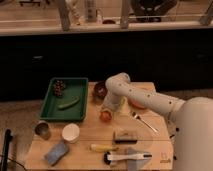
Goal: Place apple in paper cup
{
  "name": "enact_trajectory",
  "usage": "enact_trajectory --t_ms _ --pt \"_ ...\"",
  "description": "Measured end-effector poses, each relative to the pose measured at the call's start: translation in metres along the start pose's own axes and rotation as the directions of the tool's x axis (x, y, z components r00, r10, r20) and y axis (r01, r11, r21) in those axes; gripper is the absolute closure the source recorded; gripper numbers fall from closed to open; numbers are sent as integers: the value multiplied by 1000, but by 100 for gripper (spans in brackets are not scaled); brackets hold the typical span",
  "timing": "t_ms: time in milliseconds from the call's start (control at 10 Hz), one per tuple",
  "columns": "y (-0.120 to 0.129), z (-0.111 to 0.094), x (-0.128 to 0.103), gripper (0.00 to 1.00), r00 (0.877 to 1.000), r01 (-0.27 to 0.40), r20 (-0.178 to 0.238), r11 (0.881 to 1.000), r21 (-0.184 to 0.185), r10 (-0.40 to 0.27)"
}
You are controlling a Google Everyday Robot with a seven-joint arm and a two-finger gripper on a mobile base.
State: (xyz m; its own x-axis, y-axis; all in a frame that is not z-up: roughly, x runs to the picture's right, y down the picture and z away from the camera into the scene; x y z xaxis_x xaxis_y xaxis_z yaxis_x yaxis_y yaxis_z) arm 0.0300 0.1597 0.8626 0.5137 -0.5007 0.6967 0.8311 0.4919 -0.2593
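Note:
The apple (pixel 105 116), small and orange-red, lies on the wooden table (pixel 90 131) near its middle. My gripper (pixel 108 107) is at the end of the white arm (pixel 145 98), pointing down right above the apple and touching or nearly touching its top. The paper cup (pixel 70 133), short and cream-white, stands upright to the left of the apple and nearer the front, about a hand's width from it.
A green tray (pixel 50 107) holds a cucumber and dark grapes at the left. A metal cup (pixel 42 130) stands left of the paper cup. A dark bowl (pixel 100 89) and orange plate (pixel 138 104) are behind. A fork (pixel 145 122), brown block (pixel 125 135), banana (pixel 102 147), blue sponge (pixel 56 152) and brush (pixel 127 158) lie in front.

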Motion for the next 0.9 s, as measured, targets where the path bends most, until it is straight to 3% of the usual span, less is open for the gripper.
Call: enact_trajectory --t_ms 300,900 --pt "-1 -2 2 98 1000 12 9 1000 21 -12" --pt "-17 -31 -11 100 996 90 13 992 84 -92"
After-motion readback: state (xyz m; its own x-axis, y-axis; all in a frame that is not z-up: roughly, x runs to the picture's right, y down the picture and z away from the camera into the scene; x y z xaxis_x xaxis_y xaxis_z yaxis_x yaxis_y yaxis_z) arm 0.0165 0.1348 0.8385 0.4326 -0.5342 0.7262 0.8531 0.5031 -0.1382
